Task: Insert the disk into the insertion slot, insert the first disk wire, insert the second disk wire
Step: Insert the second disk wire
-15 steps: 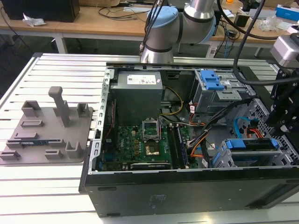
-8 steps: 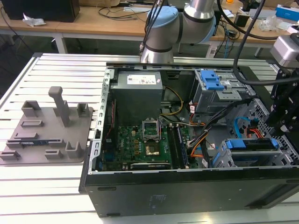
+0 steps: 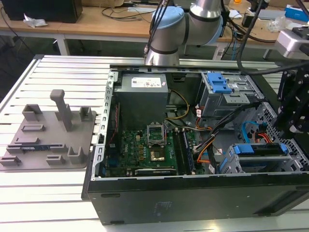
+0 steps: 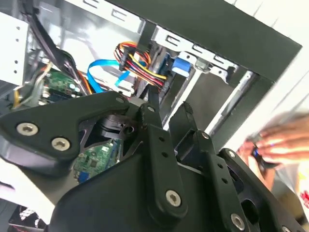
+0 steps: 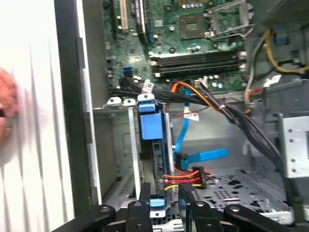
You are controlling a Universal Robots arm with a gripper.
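Here, slatted white table [image 3: 43, 193], cluttered wooden benches [image 3: 96, 21], perhaps a lab.

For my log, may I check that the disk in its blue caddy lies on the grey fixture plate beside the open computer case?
Not quite: the disk in its blue caddy sits inside the open computer case, in the insertion slot, as the exterior view shows at its right. The grey fixture plate does lie beside the case.

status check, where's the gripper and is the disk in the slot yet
Gripper over the slot, fingers part open above the disk's near end. Disk edge-on in the cage. Flat blue cable and colored wires crowd alongside.
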